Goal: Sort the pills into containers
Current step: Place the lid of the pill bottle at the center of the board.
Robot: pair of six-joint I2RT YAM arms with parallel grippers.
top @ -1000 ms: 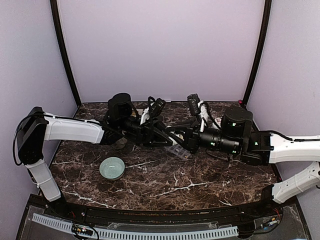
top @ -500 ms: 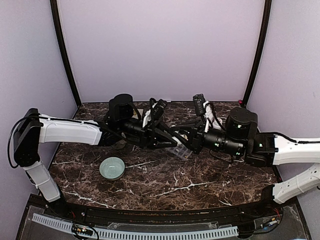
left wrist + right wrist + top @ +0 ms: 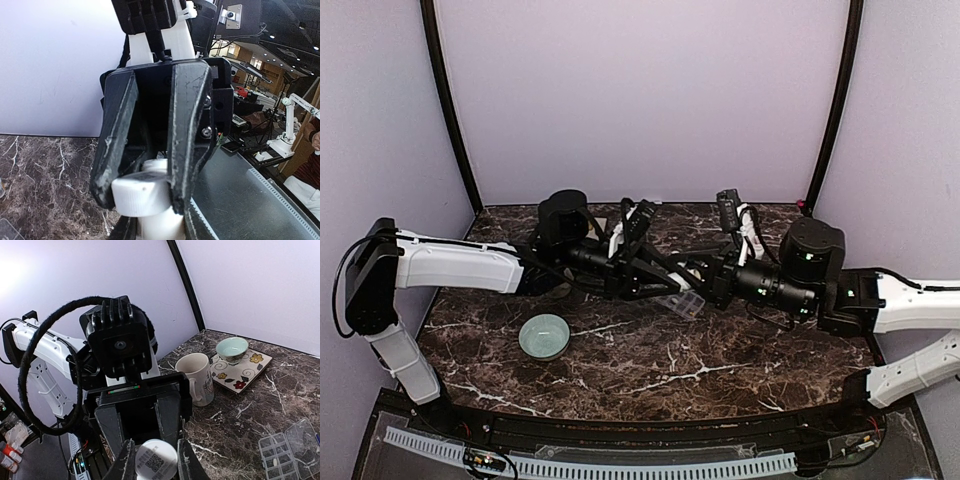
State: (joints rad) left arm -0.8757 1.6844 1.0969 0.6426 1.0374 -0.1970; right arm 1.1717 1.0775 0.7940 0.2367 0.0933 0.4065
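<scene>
Left hand (image 3: 665,277) and right hand (image 3: 708,284) are meeting just above the container (image 3: 681,303), partly hiding it; a green bowl (image 3: 544,336) is sitting apart. Left fingers (image 3: 187,125) are clamping a white bottle (image 3: 141,196). Right fingers (image 3: 187,465) are pinching the bottle's cap, mug (image 3: 197,377) behind.

Brown white-veined table (image 3: 650,365) — pale green bowl (image 3: 544,336)

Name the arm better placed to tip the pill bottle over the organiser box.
Left, likely: the left gripper clamps the bottle, the right gripper only its cap, and the organiser box lies nearby.
</scene>
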